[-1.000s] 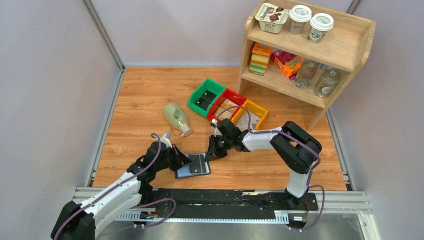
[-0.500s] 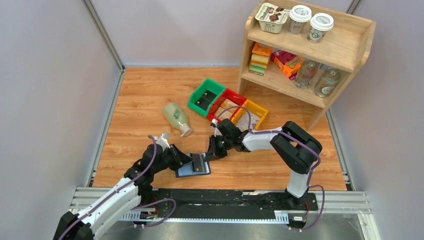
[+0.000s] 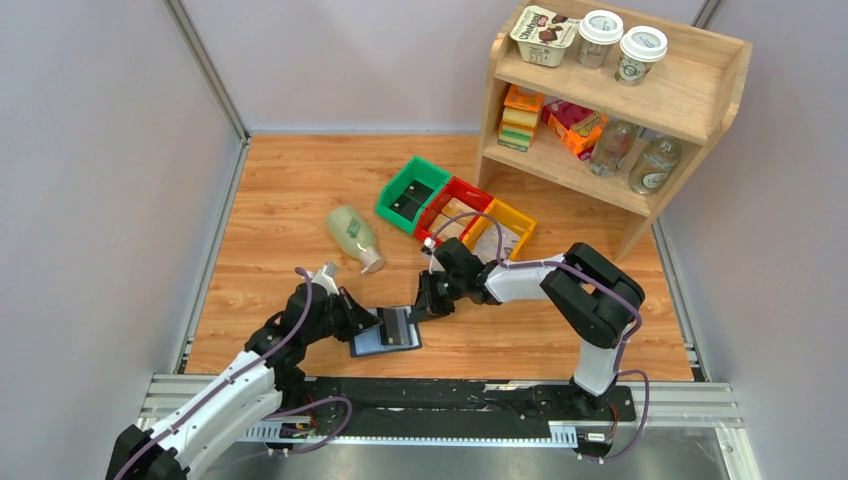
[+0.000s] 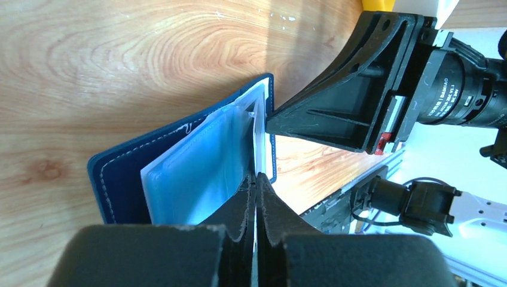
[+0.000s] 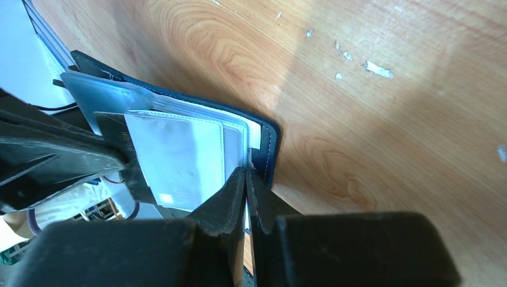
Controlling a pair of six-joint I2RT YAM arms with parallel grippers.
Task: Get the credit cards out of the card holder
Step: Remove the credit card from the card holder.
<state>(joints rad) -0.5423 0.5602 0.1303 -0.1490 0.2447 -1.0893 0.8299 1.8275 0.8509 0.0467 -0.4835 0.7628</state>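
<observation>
Judging dark plastic credit cards (image 5: pixel 179 155) stiff, slippery: pinch exposed edge. Left end effector (image 4: pixel 256 179) clamps dark credit card; right end effector (image 5: pixel 247 173), navy card holder (image 4: pixel 122 179).

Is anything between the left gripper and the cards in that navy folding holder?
Only the clear inner sleeves of the navy folding card holder cover them; the left gripper is shut on a dark card's edge there.
</observation>
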